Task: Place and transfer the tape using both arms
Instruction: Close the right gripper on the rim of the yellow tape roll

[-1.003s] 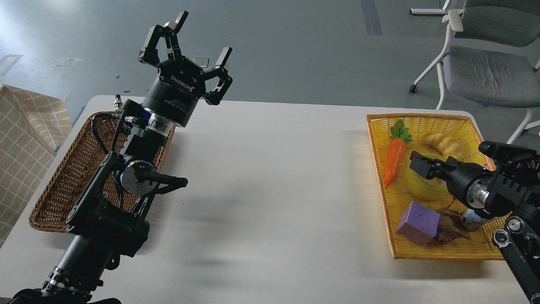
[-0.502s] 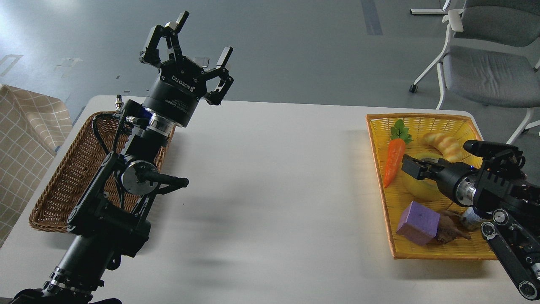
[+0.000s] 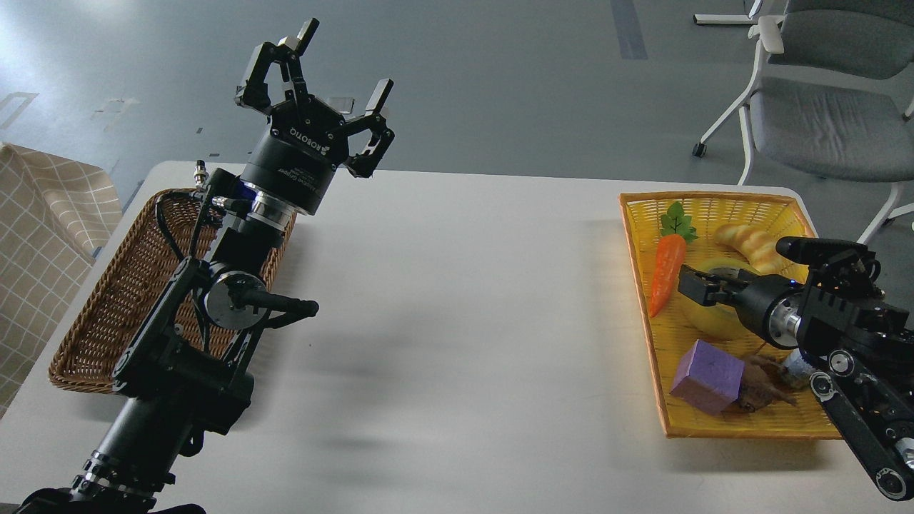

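Observation:
The tape (image 3: 703, 323), a yellow translucent roll, lies in the yellow basket (image 3: 714, 203) at the table's right side, partly hidden by my right arm. My right gripper (image 3: 696, 287) points left and sits over the roll's top; it is dark and I cannot tell its fingers apart. My left gripper (image 3: 344, 63) is raised high over the table's far left part, open and empty, with all three fingers spread wide.
The yellow basket also holds a carrot (image 3: 666, 275), a bread roll (image 3: 750, 243), a purple block (image 3: 707, 375), a brown item (image 3: 762, 385) and a small jar (image 3: 792, 364). A brown wicker basket (image 3: 107, 307) stands at the left under my left arm. A chair (image 3: 821, 121) is behind the table.
My right gripper has moved left and further onto the tape, and more of the right arm's lower link has come into view. The left arm has not moved.

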